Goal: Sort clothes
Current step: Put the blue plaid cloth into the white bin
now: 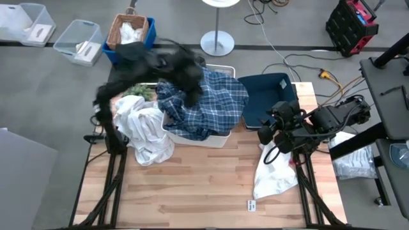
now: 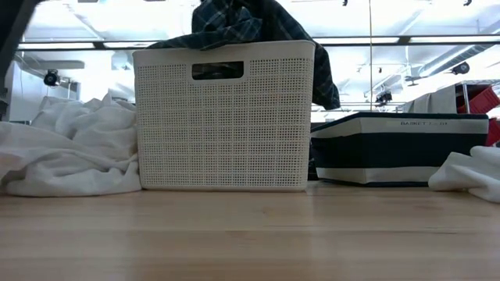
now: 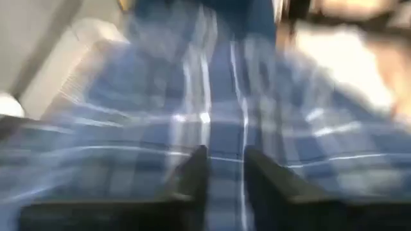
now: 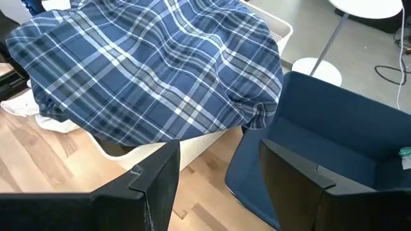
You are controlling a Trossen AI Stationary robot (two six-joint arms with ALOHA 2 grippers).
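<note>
A blue-and-white plaid shirt (image 1: 208, 102) lies heaped in the white lattice basket (image 2: 223, 117) and hangs over its rim (image 4: 154, 70). A pile of white clothes (image 1: 144, 131) lies on the table left of the basket. Another white garment (image 1: 275, 172) lies on the right part of the table. My left gripper (image 3: 225, 173) is over the basket, blurred, its fingers a little apart just above the plaid shirt. My right gripper (image 4: 218, 192) is open and empty, near the gap between the basket and the navy bin (image 4: 321, 141). My left gripper points down at the plaid shirt's top (image 3: 225, 122). The picture is blurred, and I cannot tell whether the fingers touch the cloth.
A small green plant (image 1: 144, 91) stands behind the white pile. The navy bin (image 1: 268, 96) stands right of the basket. On the floor beyond the table are a blue crate with a wicker basket (image 1: 128, 32), clear tubs (image 1: 77, 41) and a small round white table.
</note>
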